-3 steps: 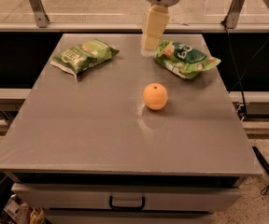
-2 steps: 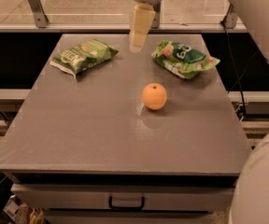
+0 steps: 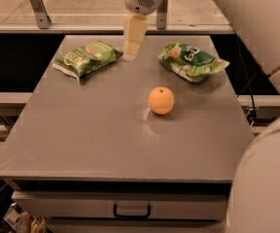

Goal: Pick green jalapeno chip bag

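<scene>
Pale green jalapeno chip bag point(image 3: 86, 57) lies just left of my gripper point(image 3: 130, 55); I centre over it. Gripper open or closed: I cannot tell.

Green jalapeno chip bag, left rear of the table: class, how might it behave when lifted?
The green jalapeno chip bag looks crinkly and puffy, so it is probably light, floppy and crushable. Lying flat, it shouldn't roll. The gripper is just beside it.
</scene>
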`<state>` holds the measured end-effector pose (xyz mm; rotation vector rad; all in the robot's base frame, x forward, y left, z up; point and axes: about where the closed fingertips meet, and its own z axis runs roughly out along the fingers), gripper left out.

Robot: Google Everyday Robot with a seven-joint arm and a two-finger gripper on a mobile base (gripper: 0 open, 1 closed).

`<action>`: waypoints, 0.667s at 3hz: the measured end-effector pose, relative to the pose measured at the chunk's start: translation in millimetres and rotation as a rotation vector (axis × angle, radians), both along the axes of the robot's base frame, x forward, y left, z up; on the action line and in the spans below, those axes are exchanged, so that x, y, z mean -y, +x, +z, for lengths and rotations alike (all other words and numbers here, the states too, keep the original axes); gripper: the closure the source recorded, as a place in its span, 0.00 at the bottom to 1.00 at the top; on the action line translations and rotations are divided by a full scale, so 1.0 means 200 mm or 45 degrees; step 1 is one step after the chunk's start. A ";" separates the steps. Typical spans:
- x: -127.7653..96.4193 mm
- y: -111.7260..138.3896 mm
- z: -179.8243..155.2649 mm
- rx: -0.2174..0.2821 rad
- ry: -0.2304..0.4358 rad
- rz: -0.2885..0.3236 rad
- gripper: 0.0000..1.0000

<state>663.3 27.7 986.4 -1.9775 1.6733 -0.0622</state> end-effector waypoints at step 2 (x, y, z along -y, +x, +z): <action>-0.29 0.11 -0.38 -0.068 0.123 0.028 0.00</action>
